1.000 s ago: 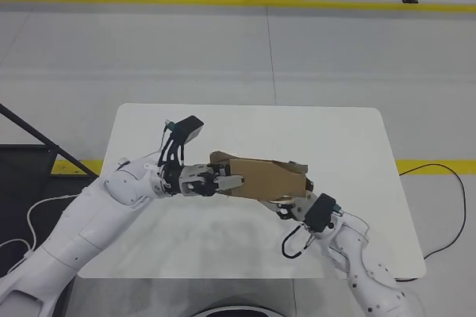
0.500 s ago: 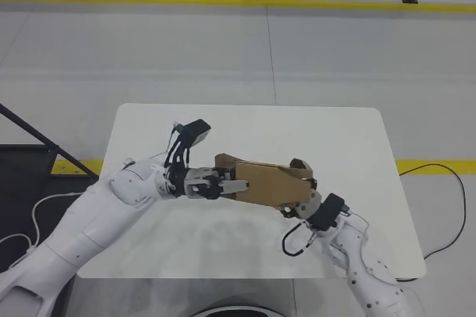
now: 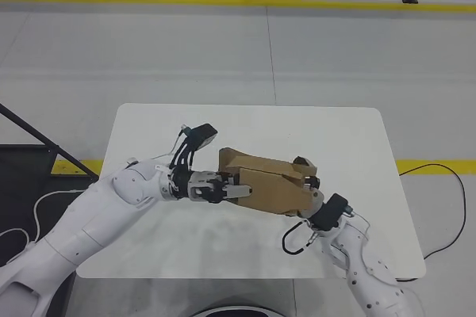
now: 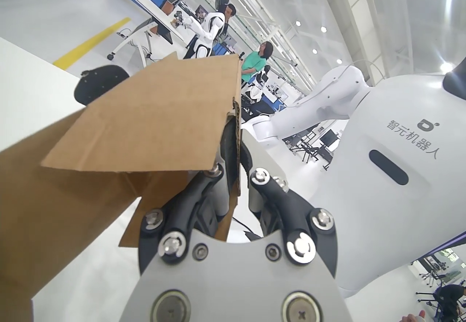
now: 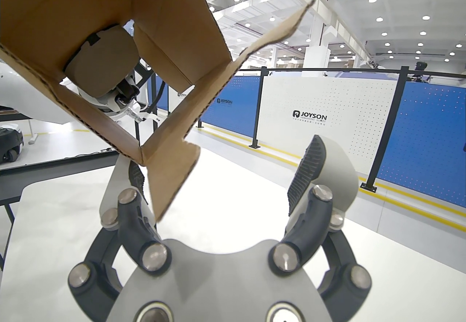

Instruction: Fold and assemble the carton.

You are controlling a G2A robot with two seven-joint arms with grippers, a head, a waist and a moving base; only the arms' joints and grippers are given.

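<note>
Carton (image 3: 270,184) hung over table (image 3: 341,135), long axis btwn the arms; left gripper (image 4: 236,156) clamped one end panel, right gripper (image 5: 225,159) wide open at opp. end, corner flap against one finger

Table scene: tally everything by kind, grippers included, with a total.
Brown cardboard carton: 1
Grippers: 2 (left gripper, right gripper)
White rounded table: 1
Total: 4

carton (image 4: 54,199) cropped, left claw (image 4: 237,156) tips probably behind flap (image 4: 145,119)
</note>
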